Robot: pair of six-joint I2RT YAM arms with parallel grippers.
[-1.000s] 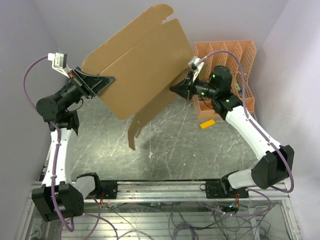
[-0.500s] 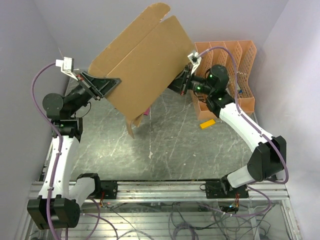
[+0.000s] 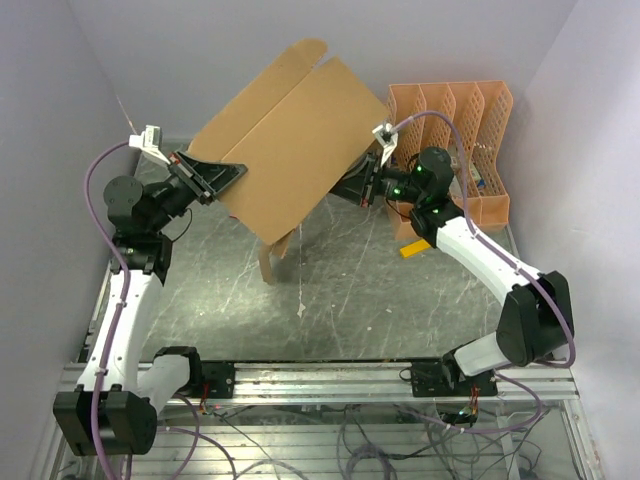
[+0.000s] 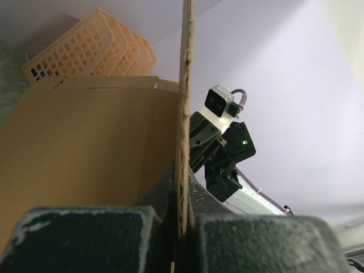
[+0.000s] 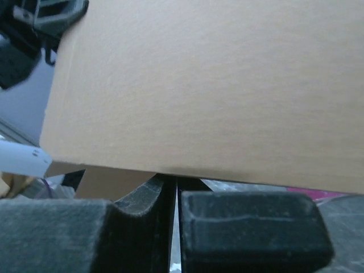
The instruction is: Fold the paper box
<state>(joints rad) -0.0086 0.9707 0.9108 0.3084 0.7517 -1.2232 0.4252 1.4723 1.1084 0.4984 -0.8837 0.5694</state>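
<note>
Paper box [image 3: 290, 150] tilts above my dark marbled table [image 3: 350, 290], pale lilac walls [image 3: 180, 60] around; left gripper [image 3: 238, 172] clenches its edge, right gripper [image 3: 346, 190] reaches under it.

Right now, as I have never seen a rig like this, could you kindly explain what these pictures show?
These are two robot arms bolted at the near edge of a dark table, each ending in a two-finger gripper. The wide picture comes from a fixed camera above and behind them; the other two come from cameras on the wrists, looking along their own fingers. The left gripper is shut on one edge of the paper box, a brown cardboard sheet held tilted in the air; the right gripper is shut at the opposite edge but reaches under it, with no cardboard between its fingers. On the table sit an orange file organizer and a small yellow item.
</note>
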